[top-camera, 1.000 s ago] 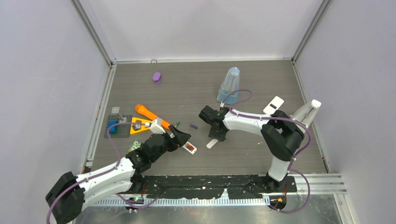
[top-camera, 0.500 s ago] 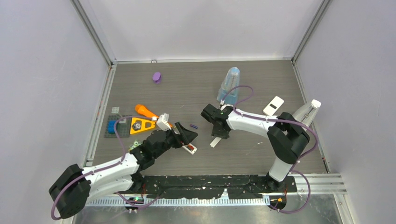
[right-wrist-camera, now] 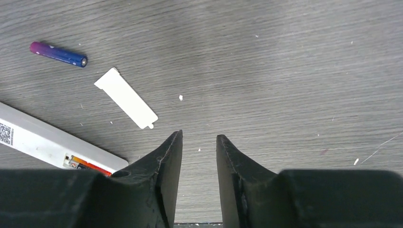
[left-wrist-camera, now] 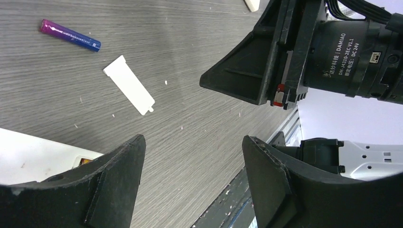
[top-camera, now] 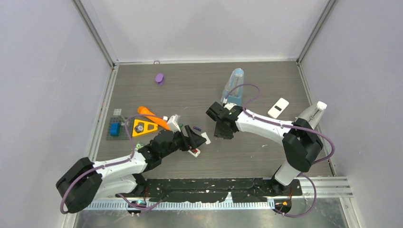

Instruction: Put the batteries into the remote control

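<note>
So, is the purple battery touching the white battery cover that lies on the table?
Apart. The right wrist view shows a strip of table between the purple battery and the white cover; the left wrist view shows the same gap.

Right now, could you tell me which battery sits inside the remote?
The red battery, in the open bay of the remote; the purple battery lies loose beside the white cover.
</note>
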{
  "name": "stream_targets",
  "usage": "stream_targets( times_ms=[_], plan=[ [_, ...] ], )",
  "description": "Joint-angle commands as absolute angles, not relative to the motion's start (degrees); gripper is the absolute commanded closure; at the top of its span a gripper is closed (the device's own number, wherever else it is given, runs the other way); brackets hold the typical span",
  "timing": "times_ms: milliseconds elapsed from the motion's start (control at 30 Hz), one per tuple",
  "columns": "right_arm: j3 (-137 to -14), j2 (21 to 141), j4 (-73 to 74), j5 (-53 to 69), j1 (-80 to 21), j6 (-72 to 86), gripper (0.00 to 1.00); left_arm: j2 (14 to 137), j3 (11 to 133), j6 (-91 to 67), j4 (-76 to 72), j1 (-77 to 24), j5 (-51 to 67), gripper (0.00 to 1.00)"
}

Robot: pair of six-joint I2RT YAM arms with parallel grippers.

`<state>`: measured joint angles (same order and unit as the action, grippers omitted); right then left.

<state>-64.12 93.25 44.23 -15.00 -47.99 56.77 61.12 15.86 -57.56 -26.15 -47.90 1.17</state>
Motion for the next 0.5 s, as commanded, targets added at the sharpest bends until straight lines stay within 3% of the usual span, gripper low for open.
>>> stream_targets(
  times_ms=[0, 267, 467],
  plan=[
    [-68.2, 94.9, 44.6, -15.0, -48.1, 52.5, 0.58, 58.8, 15.5, -56.7, -30.8, -48.0, -1.0, 0.25],
    [-74.9, 103.9, 37.5, -15.3, -51.9, 32.6, 0.41, 43.2, 11.3, -57.1, -20.4, -48.0, -13.3, 0.26],
    [-79.8, 109.7, 35.7, -16.3, -53.0, 26.3, 0.38, 29.7, 9.2, -58.6, -8.4, -48.0, -23.1, 0.25]
  ],
)
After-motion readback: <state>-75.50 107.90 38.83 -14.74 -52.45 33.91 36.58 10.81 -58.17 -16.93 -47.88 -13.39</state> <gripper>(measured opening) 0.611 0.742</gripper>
